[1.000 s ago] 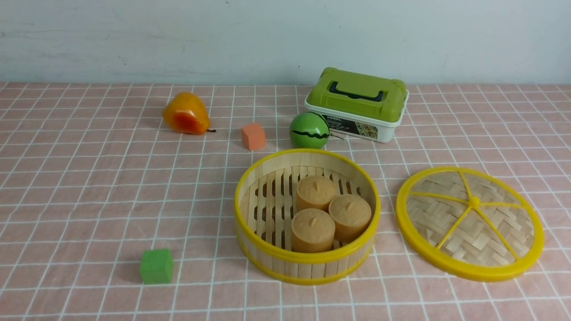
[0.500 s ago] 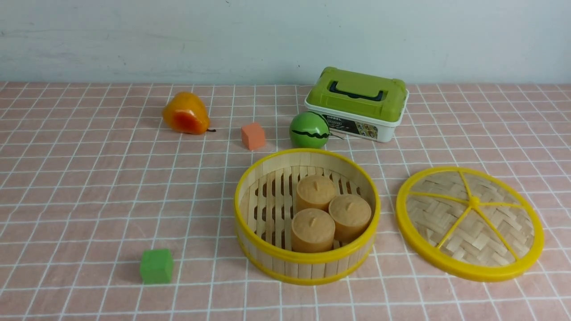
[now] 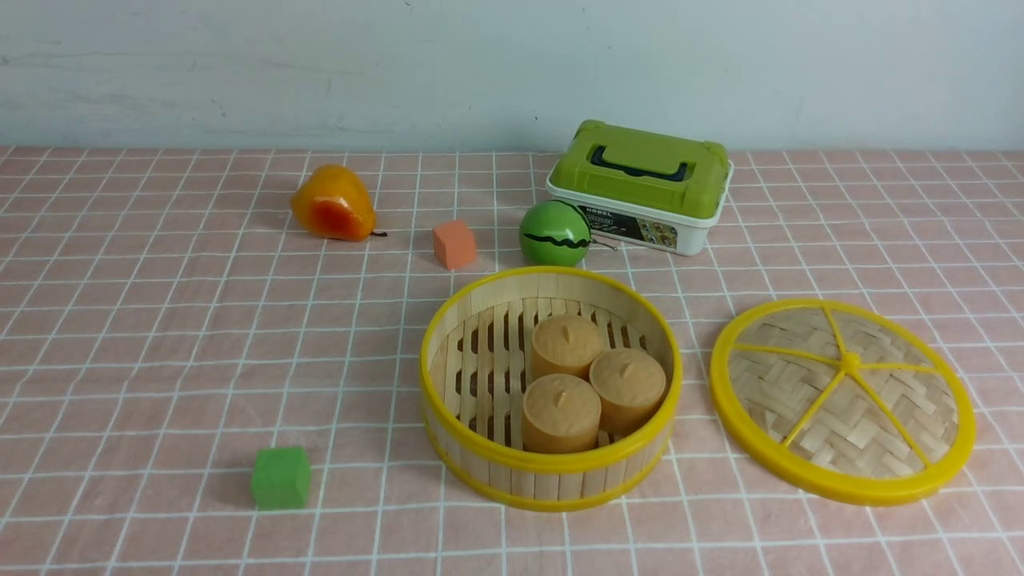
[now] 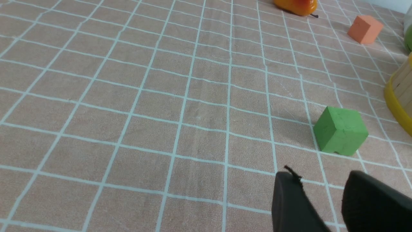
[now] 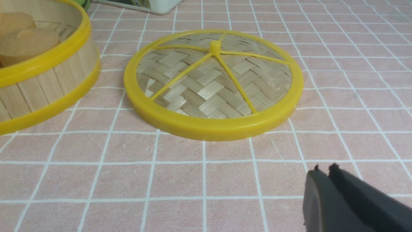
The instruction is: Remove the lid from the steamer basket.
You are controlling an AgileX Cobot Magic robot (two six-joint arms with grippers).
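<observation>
Inside the open steamer basket (image 3: 550, 472) sit three buns (image 3: 594, 382); left pincer (image 4: 322, 193) parted, right pincer (image 5: 325, 175) closed, empty.

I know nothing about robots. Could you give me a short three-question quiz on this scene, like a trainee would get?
1. True or false: the lid sits on the steamer basket.
2. How many buns are in the basket?
3. Which is nearest the left end effector: A) pear B) green cube C) orange cube

Key:
1. False; it lies flat on the tablecloth beside it.
2. Three.
3. B.
</observation>
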